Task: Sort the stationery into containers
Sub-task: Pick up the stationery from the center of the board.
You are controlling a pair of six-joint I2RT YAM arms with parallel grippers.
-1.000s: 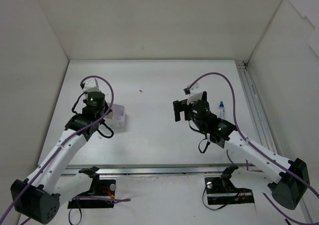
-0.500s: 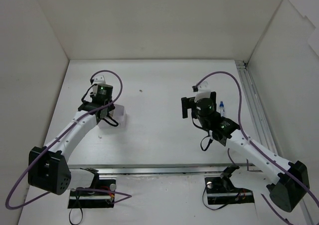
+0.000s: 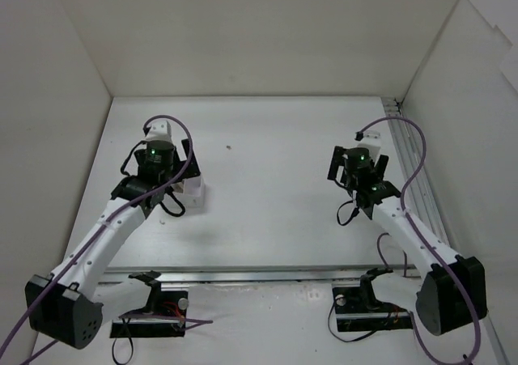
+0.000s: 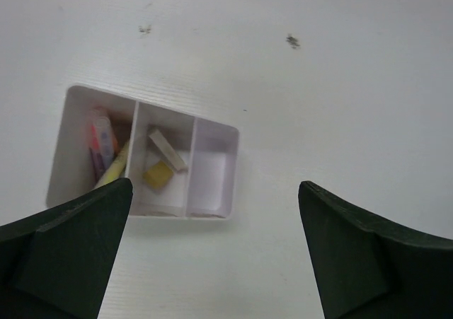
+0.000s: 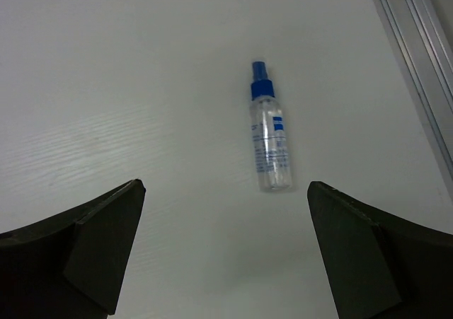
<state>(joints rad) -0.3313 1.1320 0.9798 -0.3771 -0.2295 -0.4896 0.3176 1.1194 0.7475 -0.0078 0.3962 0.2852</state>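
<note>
Tan eraser [image 4: 158, 175], blocky, lies in rectangular divided white box [image 4: 210, 174].

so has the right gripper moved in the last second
Yes. The right gripper has shifted right, toward the metal rail, and now hangs above the spray bottle.

White table [image 3: 267, 211], plain white walls [image 3: 243, 33] around, metal rail [image 3: 409, 163] along right edge.
</note>
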